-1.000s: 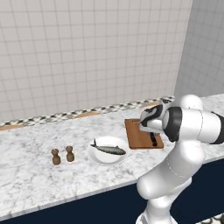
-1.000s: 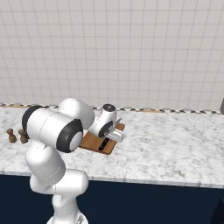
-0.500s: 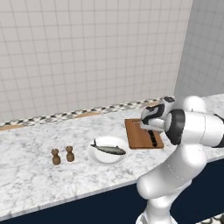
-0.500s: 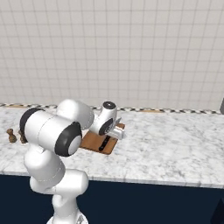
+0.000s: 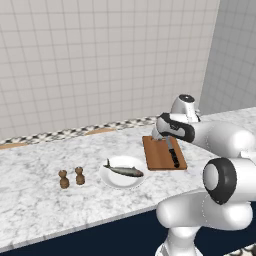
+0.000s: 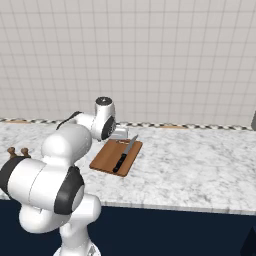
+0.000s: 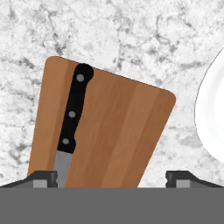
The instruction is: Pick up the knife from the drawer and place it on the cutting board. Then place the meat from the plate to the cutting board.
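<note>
In the left base view the knife [image 5: 172, 152] lies flat on the cutting board [image 5: 164, 153], along the side of the board away from the plate [image 5: 123, 173], its blade pointing toward the back wall; judged from that, the first half of the task is done and the board's plate-side strip is bare wood, where the meat [image 5: 125, 170] could go. The meat rests across the plate, which sits just beside the board, apart from it by a sliver of marble counter [image 5: 40, 195]. Two small brown shakers [image 5: 71, 177] stand beyond the plate from the board, well out of any path between plate and board. The gripper [image 5: 161, 135] hangs above the board's far end. In the right base view the knife's blade tip juts over the board's [image 6: 116, 156] far edge, and the counter [image 6: 200, 170] on the board's side away from the arm is open marble, while the arm's own white bulk crowds the other side. In the hand view the fingertips [image 7: 43, 179] stand spread wide at the bottom, one near the knife's [image 7: 72, 120] blade and the other off the board [image 7: 118, 131], pinching nothing; the plate's rim [image 7: 210, 122] curves in on the board's bare side, with clear marble between.
</note>
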Controlling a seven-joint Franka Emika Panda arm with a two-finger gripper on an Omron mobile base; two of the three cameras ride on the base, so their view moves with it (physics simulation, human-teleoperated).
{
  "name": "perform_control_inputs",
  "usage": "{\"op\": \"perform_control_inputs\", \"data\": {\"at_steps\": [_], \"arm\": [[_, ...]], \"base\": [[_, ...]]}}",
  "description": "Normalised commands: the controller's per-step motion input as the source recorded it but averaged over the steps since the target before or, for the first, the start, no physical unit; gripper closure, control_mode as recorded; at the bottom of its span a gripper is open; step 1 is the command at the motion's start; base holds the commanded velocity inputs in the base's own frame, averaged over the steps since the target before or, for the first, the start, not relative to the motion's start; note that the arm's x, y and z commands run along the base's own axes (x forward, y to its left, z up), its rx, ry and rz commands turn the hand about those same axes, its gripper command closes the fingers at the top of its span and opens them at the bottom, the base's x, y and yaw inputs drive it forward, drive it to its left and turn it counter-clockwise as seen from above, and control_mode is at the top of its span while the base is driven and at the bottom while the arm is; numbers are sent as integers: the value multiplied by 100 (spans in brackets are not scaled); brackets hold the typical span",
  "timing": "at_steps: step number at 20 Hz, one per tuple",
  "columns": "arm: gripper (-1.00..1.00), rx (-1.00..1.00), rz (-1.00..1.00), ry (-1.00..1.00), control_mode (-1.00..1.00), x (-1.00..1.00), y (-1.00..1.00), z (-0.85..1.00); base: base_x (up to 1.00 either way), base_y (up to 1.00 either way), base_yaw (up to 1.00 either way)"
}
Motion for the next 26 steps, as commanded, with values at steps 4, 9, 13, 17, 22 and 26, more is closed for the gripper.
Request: {"op": "perform_control_inputs", "data": {"at_steps": [4, 9, 13, 17, 22, 26], "arm": [[-100, -2, 44, 4, -100, -47, 95, 62], [-100, -10, 38, 0, -100, -70, 100, 8], [-100, -24, 26, 0, -100, -88, 100, -22], [-100, -22, 12, 0, -100, -36, 47, -35], [-100, -2, 0, 7, -100, 15, 0, -5], [-100, 0, 1, 7, -100, 25, 16, -13]], "base": [[0, 0, 0], [0, 0, 0], [0, 0, 0], [0, 0, 0], [0, 0, 0], [0, 0, 0]]}}
